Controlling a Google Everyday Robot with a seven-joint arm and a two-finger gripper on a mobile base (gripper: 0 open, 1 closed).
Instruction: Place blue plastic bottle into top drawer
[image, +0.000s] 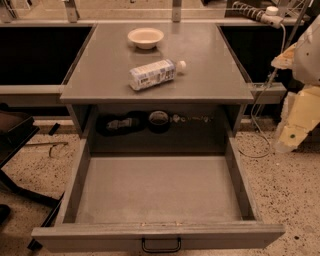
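Note:
The blue plastic bottle (152, 74) lies on its side on the grey cabinet top (100, 75), its white cap pointing right. The top drawer (155, 187) is pulled fully out below it, and its inside holds nothing. Its flat front panel carries a small black wire handle (161, 246) at the centre. My gripper (292, 131) hangs at the right edge of the view, cream-coloured, outside the drawer's right wall and well right of the bottle. It holds nothing that I can see.
A cream round bowl (145, 37) sits at the back of the cabinet top. The dark shelf recess (155, 122) under the top holds dark objects. A white cable (260, 115) hangs at the right. A black stand's legs (20, 170) are on the speckled floor at left.

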